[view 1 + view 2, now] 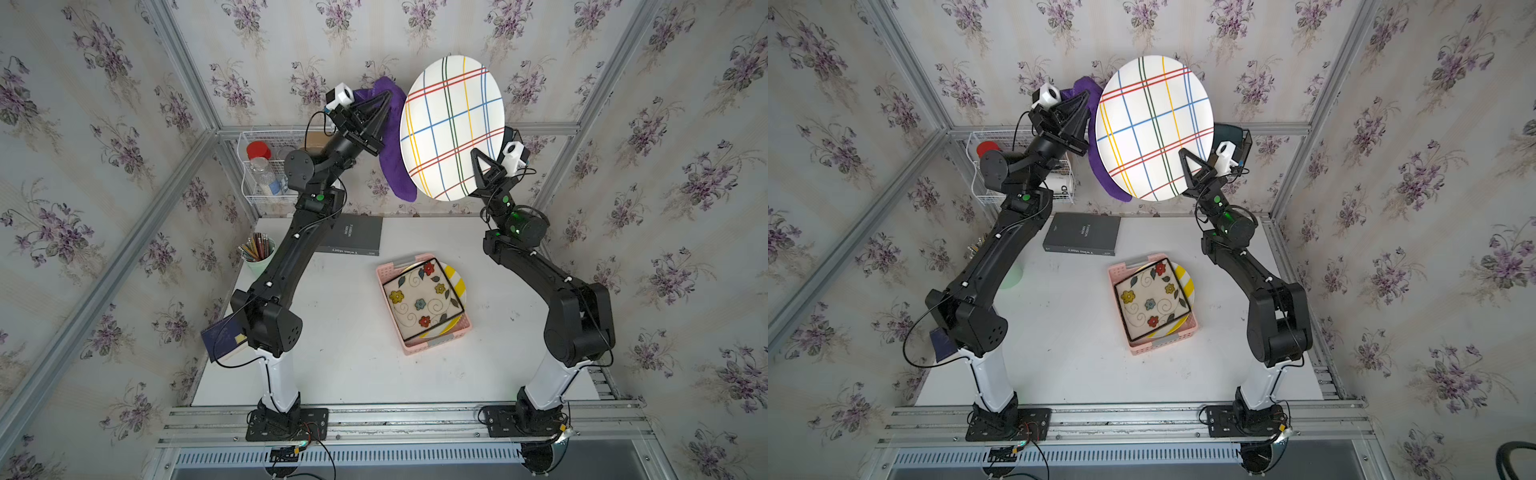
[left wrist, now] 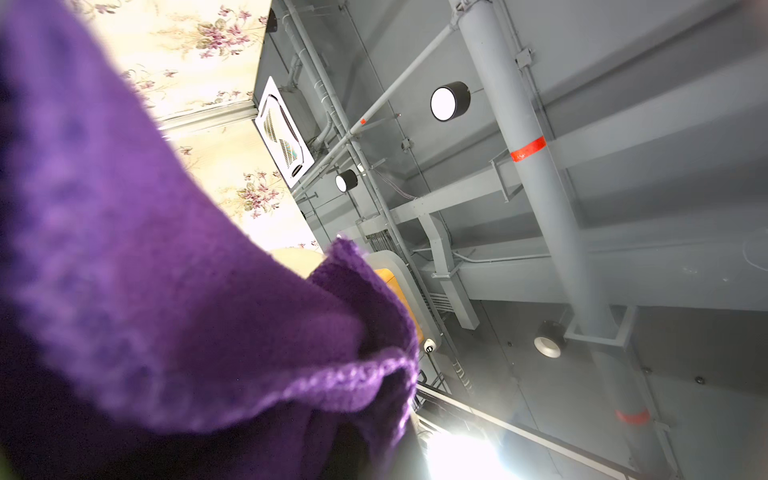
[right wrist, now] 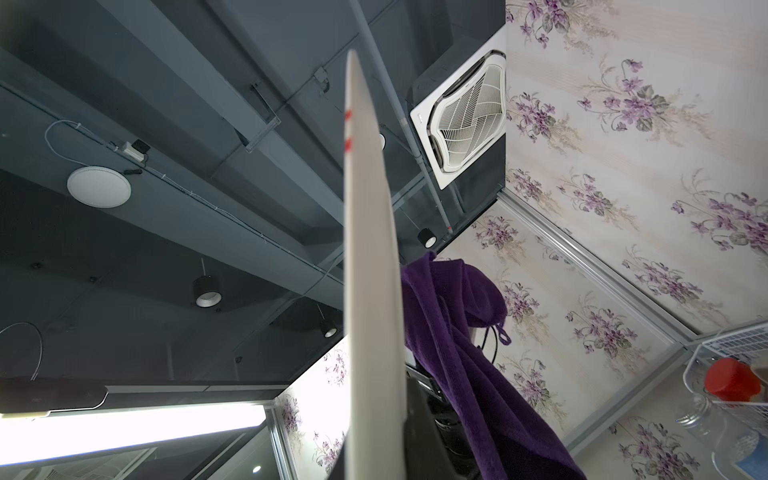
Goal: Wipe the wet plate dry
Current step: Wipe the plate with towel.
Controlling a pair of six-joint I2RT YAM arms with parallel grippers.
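The plate (image 1: 453, 124), a round white one crossed with red, blue, yellow and green lines, was held high in the air above the far edge of the table (image 1: 353, 353). It was tipped close to upright, with its patterned face turned to the camera in both top views. In the right wrist view it was seen edge-on (image 3: 370, 291) as a thin, smooth, shallow curve. Its lower rim was pinched by the right gripper (image 1: 478, 160), whose jaws were drawn narrow on that rim alone.

A purple cloth (image 1: 395, 166) was clamped in the closed left gripper (image 1: 384, 102) and hung in a long, soft fold behind the plate's rim on the left arm's side. Its thick, fuzzy pile and stitched hem were shown in the left wrist view (image 2: 145, 249). The cloth seemed to lie just beside the plate's back, but contact could not be confirmed.

A slip was judged the main risk: a glazed, wet rim held at one narrow point could be levered loose if the cloth were pressed hard far from the grip. The plate would then be dropped toward the table, where a square flowered plate (image 1: 422, 303) was stacked in a pink basket (image 1: 383, 286). The patterned face could also be left wet if only the back were wiped.
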